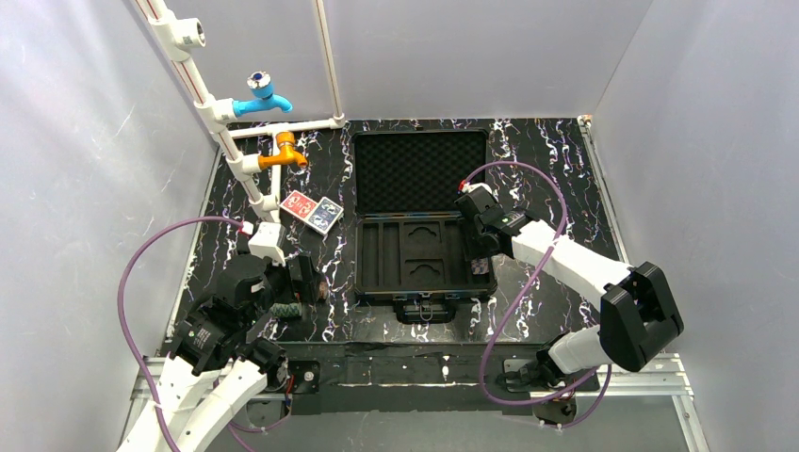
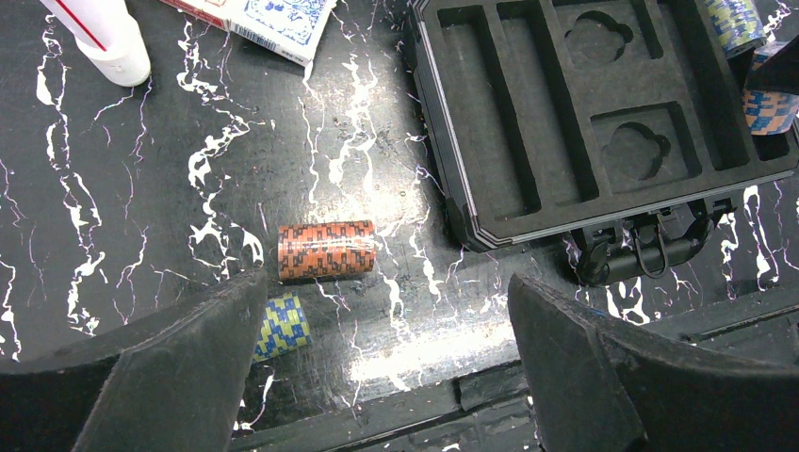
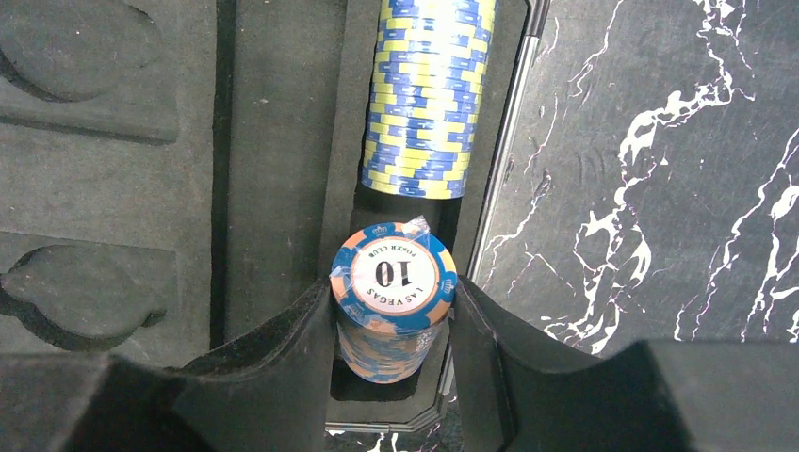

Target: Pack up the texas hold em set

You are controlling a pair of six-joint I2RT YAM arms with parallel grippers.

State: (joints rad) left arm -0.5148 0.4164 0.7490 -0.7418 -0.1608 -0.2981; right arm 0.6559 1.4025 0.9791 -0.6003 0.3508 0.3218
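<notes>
Evidently the chip-loading step is in hand. On the left, the left gripper [image 2: 382,306] hangs over the table with its jaws spread wide and empty. An orange roll [image 2: 327,250] lies on its side just ahead of the fingers, and a blue-and-yellow roll [image 2: 283,325] is half hidden behind the left finger. Its next move, I judge, is to drop and close across the orange roll's curved sides. Farther back, the red and blue card decks [image 1: 311,211] lie side by side on the table, outside the briefcase [image 1: 405,287]. The briefcase is open with its foam lid back, and its card pockets and left slots are bare. At the right, the right gripper [image 3: 394,315] clamps a blue-and-orange roll [image 3: 394,282] (its face reads 10) low in the tray's rightmost slot, just short of a yellow-and-blue roll [image 3: 429,94] lying there. That calls for seating the roll level, then letting go.
</notes>
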